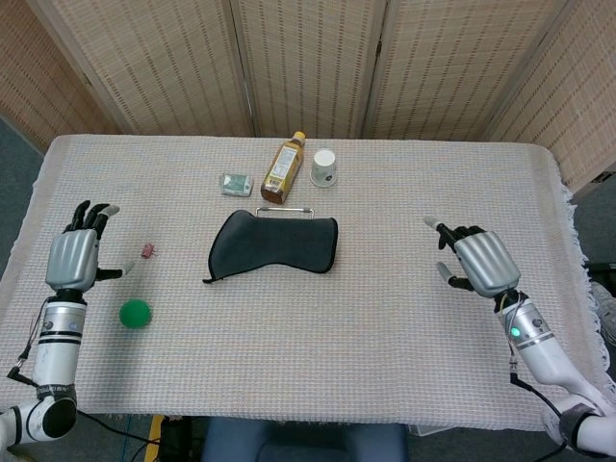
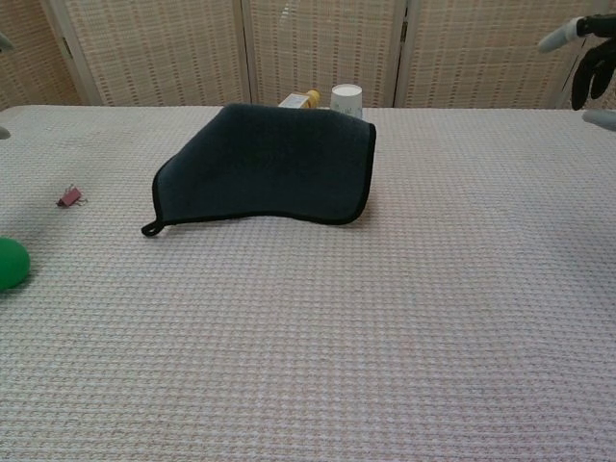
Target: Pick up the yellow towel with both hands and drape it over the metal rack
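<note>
The left hand [image 1: 73, 258] hovers over the table's left edge, fingers spread and holding nothing. The right hand [image 1: 479, 262] floats over the right side, fingers likewise apart and empty; in the chest view only its fingertips [image 2: 589, 60] poke in at the upper right corner, the rest cut off. Both hands sit well apart from the towel.

Just beside the left hand there's a green ball [image 1: 135, 313] and a small pink clip [image 1: 147, 250]. The table [image 1: 318, 366] is covered with a pale woven cloth with a waffle-like texture, fringed along its right edge. Behind it stand folding screens [image 1: 308, 58] of woven, tan panels, and grey floor shows at the corners.

Now the towel [image 1: 274, 244]: it reads dark, near black, not yellow in either view, with a bound edge and a little loop at its lower left corner. It lies draped in the middle of the table, humped up, and the top bar of the metal rack [image 1: 285, 208] peeks out at its far edge. How much of the rack sits under it can't be made out.

Beyond it stand an amber bottle [image 1: 282, 169] with a yellow cap, a white paper cup [image 1: 324, 166] and a small packet [image 1: 235, 183], its print too small to read. In the chest view the towel hides most of the bottle.
</note>
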Tool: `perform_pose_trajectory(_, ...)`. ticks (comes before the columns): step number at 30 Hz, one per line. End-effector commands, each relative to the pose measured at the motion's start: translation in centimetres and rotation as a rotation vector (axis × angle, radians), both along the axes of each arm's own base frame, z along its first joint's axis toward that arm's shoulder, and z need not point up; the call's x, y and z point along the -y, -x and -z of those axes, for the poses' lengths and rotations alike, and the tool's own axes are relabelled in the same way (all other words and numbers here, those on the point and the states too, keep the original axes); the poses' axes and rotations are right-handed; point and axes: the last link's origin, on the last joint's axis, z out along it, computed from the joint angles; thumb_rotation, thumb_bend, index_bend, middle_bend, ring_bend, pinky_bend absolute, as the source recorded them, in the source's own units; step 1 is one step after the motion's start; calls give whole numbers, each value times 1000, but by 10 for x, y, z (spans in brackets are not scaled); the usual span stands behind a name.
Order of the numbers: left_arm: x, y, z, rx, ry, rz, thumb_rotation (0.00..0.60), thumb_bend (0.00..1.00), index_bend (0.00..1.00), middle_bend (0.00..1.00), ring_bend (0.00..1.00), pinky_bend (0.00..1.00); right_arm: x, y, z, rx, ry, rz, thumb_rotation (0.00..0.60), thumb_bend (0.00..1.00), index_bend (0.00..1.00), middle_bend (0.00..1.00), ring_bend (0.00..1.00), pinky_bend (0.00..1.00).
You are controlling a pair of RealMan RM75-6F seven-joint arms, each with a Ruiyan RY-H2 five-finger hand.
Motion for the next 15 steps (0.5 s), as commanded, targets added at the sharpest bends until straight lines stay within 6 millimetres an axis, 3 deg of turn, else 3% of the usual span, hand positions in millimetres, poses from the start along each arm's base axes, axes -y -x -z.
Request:
perform_pose_trajectory(1,32,13,-9,-13,-27,8,600,169,213,169,24,325,-29,20,-14,3,30,39,600,415,124,312,283,253)
perform_pose_trajectory(7,88,38,-17,-62,-49,-8,600,169,227,169,34,324,-75,53,-35,-11,122,93,600,407,123,293,233,248)
perform_pose_trajectory(15,139,56,-13,-119,-86,-46,600,169,239,169,33,324,-113,80,-47,18,177,168,600,407,123,281,204,239)
